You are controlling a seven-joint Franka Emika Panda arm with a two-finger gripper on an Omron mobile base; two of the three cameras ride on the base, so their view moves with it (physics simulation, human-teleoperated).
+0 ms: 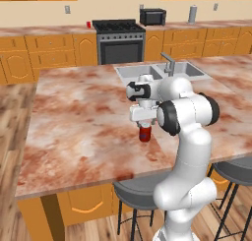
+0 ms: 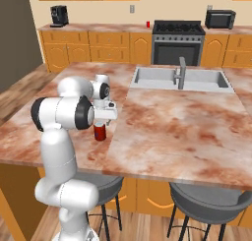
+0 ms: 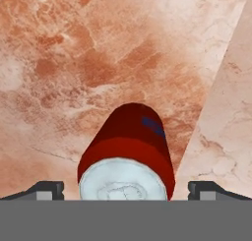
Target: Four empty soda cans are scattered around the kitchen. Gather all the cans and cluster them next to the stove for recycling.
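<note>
My two-finger gripper (image 3: 126,188) hangs wide open directly above a small upright red soda can with a silvery top (image 3: 127,154), one finger tip either side, neither touching. The can stands on the reddish marble island counter (image 1: 74,122), well apart from the grey steel stove (image 1: 119,41).

No readable text, red can (image 3: 129,146) with blurred dark blue mark only
</note>
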